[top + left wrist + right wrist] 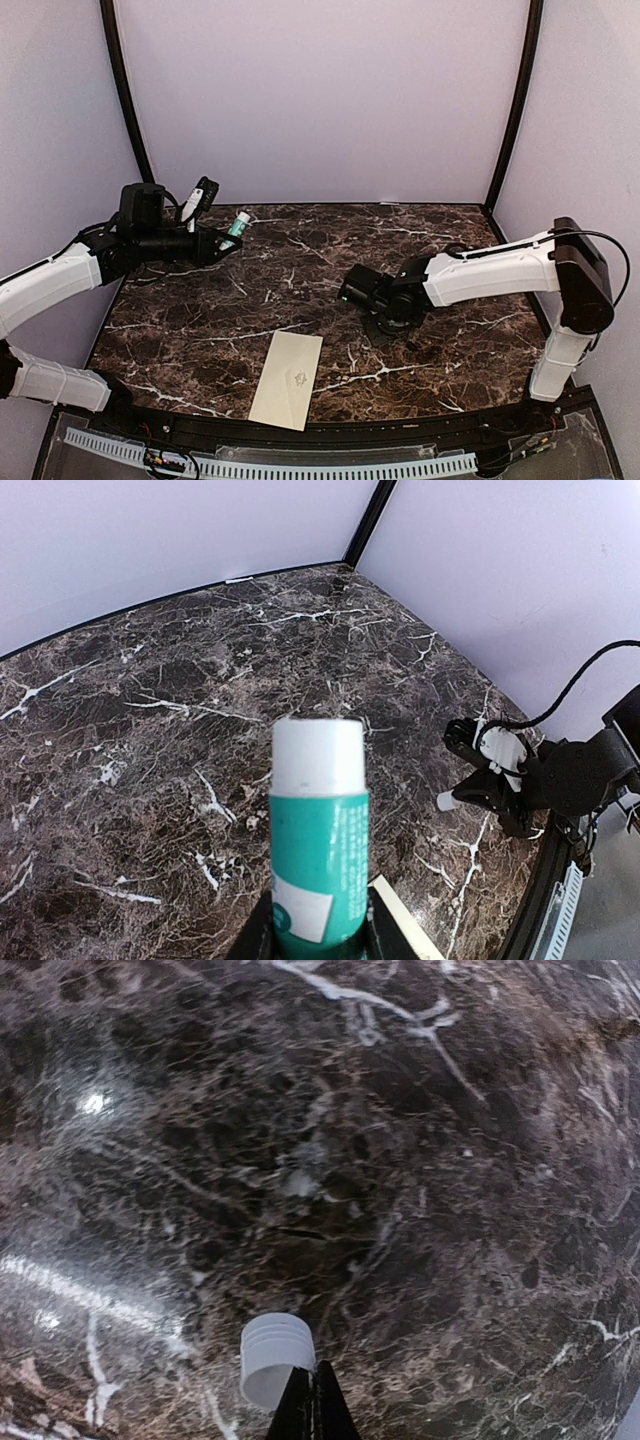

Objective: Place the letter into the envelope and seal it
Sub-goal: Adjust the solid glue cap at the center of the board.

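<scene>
Teal glue stick (318,860), white-topped, clamped in left gripper (320,935)'s partly closed jaws. Right gripper (312,1400) jaws fully closed, white ribbed plastic cap (272,1355) just beside tips. Long cream paper envelope (288,378) lies flat, well apart from both.

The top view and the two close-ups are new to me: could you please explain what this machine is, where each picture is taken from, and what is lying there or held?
You are looking at two robot arms, the left arm and the right arm, bolted at the near edge of a dark marble table. The wide picture comes from a camera above and behind them. The other two come from a camera on each wrist.

A cream envelope lies flat near the front edge. The left tool grips a teal glue stick, held above the table. The right tool is shut and points down at the table. A small white cap sits right beside its tips; I cannot tell whether they touch.
</scene>
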Controlling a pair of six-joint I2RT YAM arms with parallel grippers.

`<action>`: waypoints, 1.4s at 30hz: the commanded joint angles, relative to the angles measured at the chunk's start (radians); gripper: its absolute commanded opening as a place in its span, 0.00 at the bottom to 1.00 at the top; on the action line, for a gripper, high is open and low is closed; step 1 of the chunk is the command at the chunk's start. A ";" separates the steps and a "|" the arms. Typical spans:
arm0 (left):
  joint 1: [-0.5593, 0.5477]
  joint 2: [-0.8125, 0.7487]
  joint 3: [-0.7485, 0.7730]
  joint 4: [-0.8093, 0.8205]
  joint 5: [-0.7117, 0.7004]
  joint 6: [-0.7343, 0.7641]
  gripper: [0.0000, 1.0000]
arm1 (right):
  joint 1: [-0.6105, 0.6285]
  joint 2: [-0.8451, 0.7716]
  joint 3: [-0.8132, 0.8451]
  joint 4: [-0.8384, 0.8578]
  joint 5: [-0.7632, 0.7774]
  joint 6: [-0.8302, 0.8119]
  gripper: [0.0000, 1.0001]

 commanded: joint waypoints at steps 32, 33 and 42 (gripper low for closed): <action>0.002 -0.017 -0.010 0.008 0.034 0.005 0.00 | 0.067 0.060 -0.035 -0.026 0.149 0.120 0.31; 0.003 -0.017 -0.010 0.008 0.034 0.004 0.00 | 0.068 0.059 -0.034 -0.026 0.146 0.120 0.32; 0.002 -0.017 -0.010 0.007 0.029 0.007 0.00 | 0.071 -0.091 -0.068 0.054 0.030 0.105 0.54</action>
